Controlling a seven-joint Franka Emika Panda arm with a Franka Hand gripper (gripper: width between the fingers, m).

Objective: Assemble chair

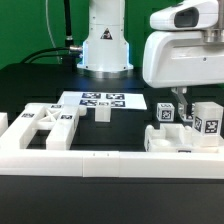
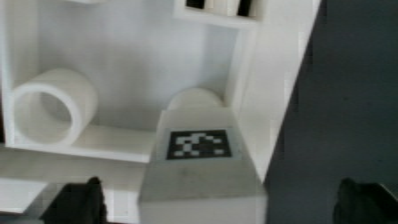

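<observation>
The chair lies in loose white parts. An X-braced frame (image 1: 50, 126) rests at the exterior view's left, and a short post (image 1: 102, 113) stands near the middle. At the right, tagged blocks (image 1: 165, 113) (image 1: 207, 122) stand on and behind a walled white piece (image 1: 185, 142). My gripper (image 1: 183, 102) hangs just above them. In the wrist view a white tagged part (image 2: 199, 143) sits between my fingertips (image 2: 80, 200), with a gap on each side. The gripper (image 2: 222, 202) is open and holds nothing. Beside that part is a white piece with a round hole (image 2: 54, 105).
The marker board (image 1: 100, 99) lies flat behind the post. A long plain white border rail (image 1: 100, 162) runs along the front. The robot base (image 1: 105, 45) stands at the back. The black tabletop (image 1: 140, 115) shows between the parts.
</observation>
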